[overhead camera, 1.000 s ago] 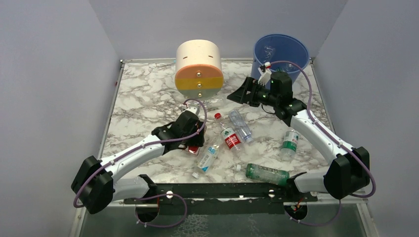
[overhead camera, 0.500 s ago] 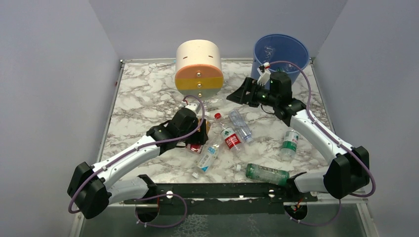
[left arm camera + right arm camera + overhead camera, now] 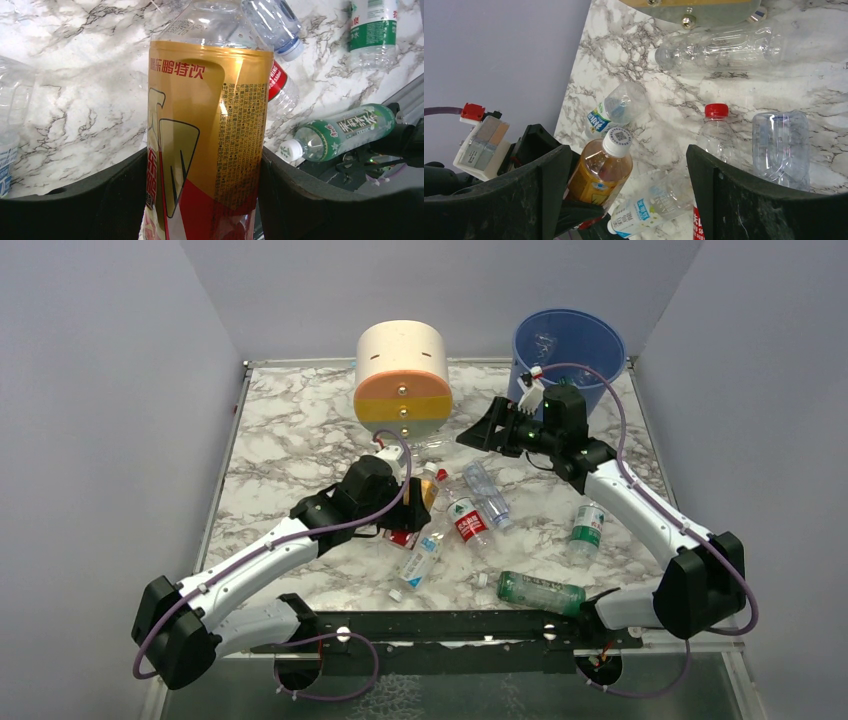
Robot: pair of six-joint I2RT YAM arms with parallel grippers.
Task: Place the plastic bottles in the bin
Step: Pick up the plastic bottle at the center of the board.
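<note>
Reading the desk [image 3: 290, 430] from left to right, we find the left arm [image 3: 262, 552] stretched toward the middle. The left jaws pinch a gold-and-red-labelled bottle [image 3: 210, 135] around its body. The bottle stands roughly upright, white cap on top, and appears raised clear of the marble.

Just right of it lie the loose bottles:
- a white-and-blue-labelled bottle [image 3: 418, 558], nearest the held one;
- a red-capped bottle [image 3: 462, 515], with a blue-capped clear bottle [image 3: 488, 496] just beside it;
- an unlabelled clear bottle [image 3: 432, 447], just in front of the cream-and-orange drawer unit [image 3: 402, 380];
- a green-labelled bottle [image 3: 588, 527] and a green-tinted bottle [image 3: 540, 592], further right, the latter near the front edge.

The right arm [image 3: 630, 500] reaches inward. The right jaws are spread and empty, hovering above the desk between the drawer unit and the bin [image 3: 600, 350]. The bin stands upright in the far right corner, well apart from the held bottle.

We judge the step in hand to be the carry, since the bottle is gripped but not yet delivered. The next move calls for carrying it rightward and away across the desk. It should pass above the loose bottles and reach the right jaws, which should close on it before the left jaws part. We note that the right arm stands near that path, so the bottle should be brought to it for a handover.
</note>
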